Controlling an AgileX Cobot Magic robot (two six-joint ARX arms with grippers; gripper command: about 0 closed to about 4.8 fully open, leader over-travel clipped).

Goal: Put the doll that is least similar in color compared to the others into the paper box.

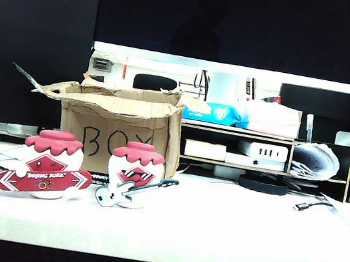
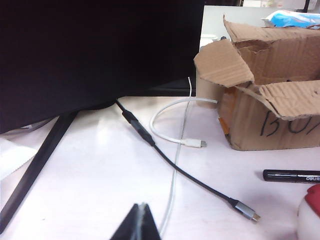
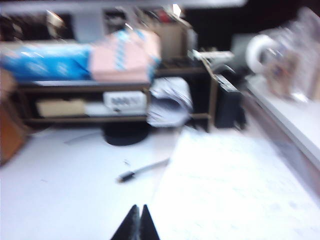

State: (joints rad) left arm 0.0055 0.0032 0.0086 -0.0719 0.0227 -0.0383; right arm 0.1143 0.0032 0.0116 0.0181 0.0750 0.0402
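Brown corrugated cardboard marks the goal: the paper box stands on the white table with its torn flaps folded outward, so its mouth is free to take something from above. In front of it stand the two red-and-white dolls, one with a red snowboard, one with a pale blue guitar; they match each other, so they stay put. The small white-hooded doll shows in none of my views; I judge it lies inside the box, but the walls hide the interior. My left gripper points forward well above the table, short of the cables and the box, fingertips pressed together on nothing. My right gripper is likewise closed and empty, well above the table and short of the shelf, away from the dolls.
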